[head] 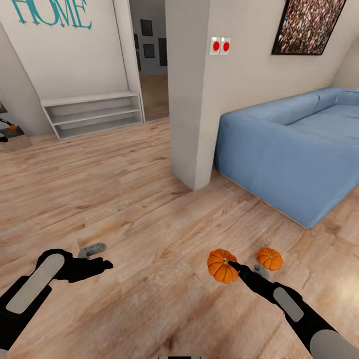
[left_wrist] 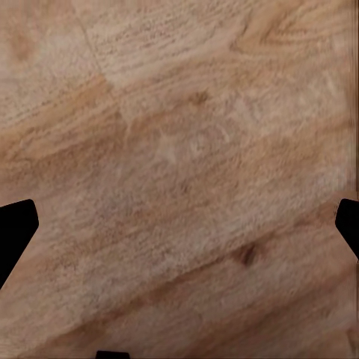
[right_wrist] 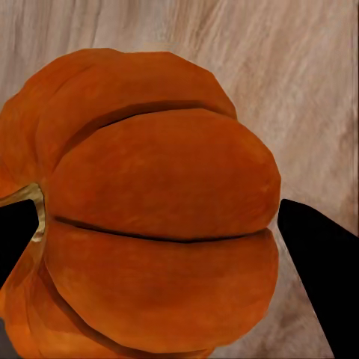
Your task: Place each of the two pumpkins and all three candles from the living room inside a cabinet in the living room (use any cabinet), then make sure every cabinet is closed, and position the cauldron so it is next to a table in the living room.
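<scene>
I have the right claw [head: 234, 267] down near the wooden floor [head: 149, 219], and its two fingers sit on either side of the nearer pumpkin [head: 222, 266]; in the right wrist view that pumpkin [right_wrist: 149, 224] bulges between the dark fingers [right_wrist: 318, 262], its pale stem showing at one edge, so I read the claw as gripping it, though I cannot tell whether the pumpkin rests on the floor or hangs just above it; the second pumpkin [head: 269, 259] sits on the floor just beside the first, on the side toward the blue sofa [head: 299, 149], and the two are close but apart; a small grey object lies by the right arm between them, too hidden for me to name.

My left claw [head: 94, 257] hovers over bare floor well apart from both pumpkins; in the left wrist view its fingertips [left_wrist: 15, 232] stand wide at opposite edges with only wood planks [left_wrist: 179, 179] between them, so it is spread and holds nothing.

Ahead I see a white wall corner [head: 192, 99] carrying two red buttons [head: 220, 46], a framed picture [head: 306, 25] above the sofa, a low white shelf unit [head: 92, 114] under teal lettering [head: 52, 12], and a doorway beyond.
</scene>
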